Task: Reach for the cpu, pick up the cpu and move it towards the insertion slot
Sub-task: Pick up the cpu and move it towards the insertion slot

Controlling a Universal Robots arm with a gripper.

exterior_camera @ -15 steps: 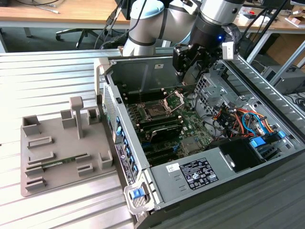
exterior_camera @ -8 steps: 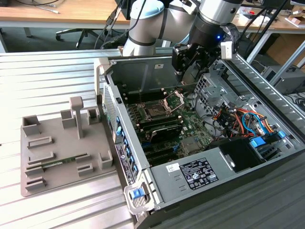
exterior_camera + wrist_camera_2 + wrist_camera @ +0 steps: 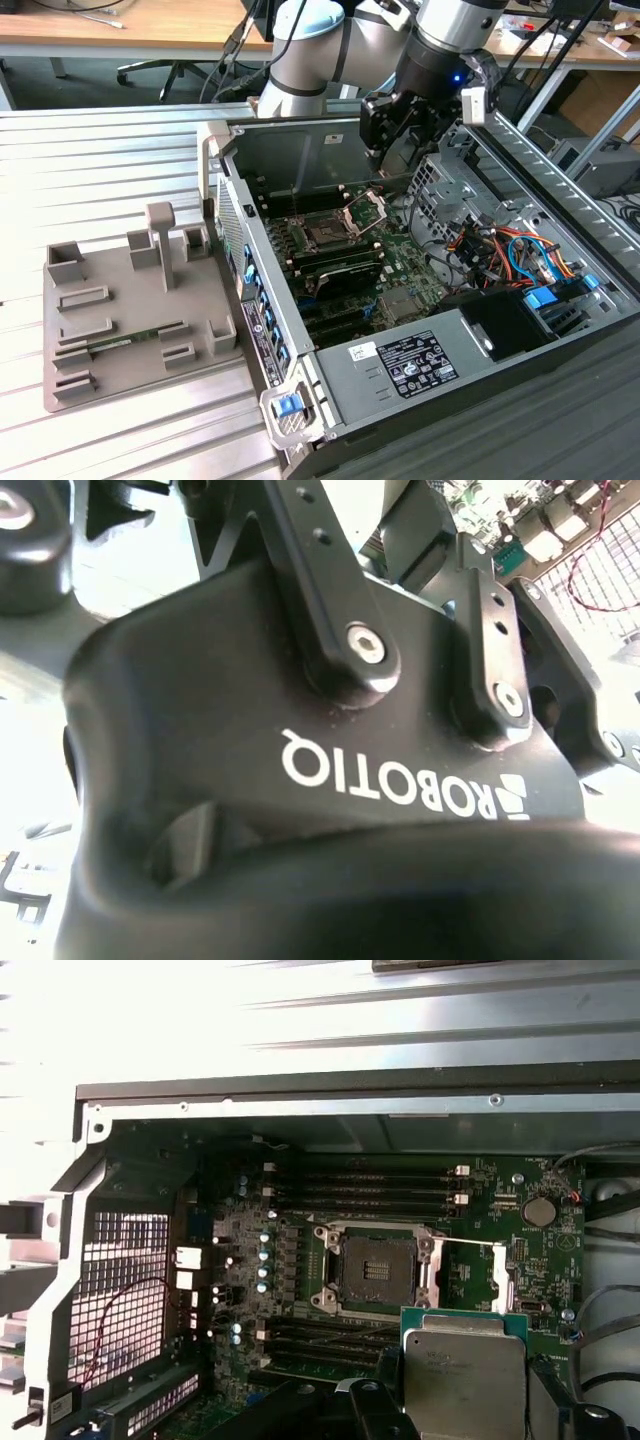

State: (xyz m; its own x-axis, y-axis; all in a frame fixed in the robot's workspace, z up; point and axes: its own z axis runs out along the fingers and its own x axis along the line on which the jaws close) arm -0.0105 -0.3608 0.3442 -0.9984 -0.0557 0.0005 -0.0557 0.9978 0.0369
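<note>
The cpu point(image 3: 463, 1370), a silvery square chip with a green edge, hangs above the motherboard between dark fingers point(image 3: 388, 1385) on two opposite sides. My gripper point(image 3: 465, 1395) is shut on it. In the exterior view the gripper point(image 3: 385, 158) hovers inside the open computer case, just beyond the insertion slot point(image 3: 328, 232) and toward that view's right. The insertion slot point(image 3: 375, 1268) is a dark square socket in a silver frame, with its bracket point(image 3: 366, 210) swung up and open. The cpu sits beside the socket, not over it. The gripper's black housing point(image 3: 300, 730) shows close up in the second wrist view.
Long black memory slots point(image 3: 370, 1185) run on both sides of the socket. Orange and blue cables point(image 3: 510, 250) and a drive cage crowd the case's right side. A grey fixture tray point(image 3: 120, 300) holding a green memory stick point(image 3: 130, 340) lies on the ribbed metal table, left of the case.
</note>
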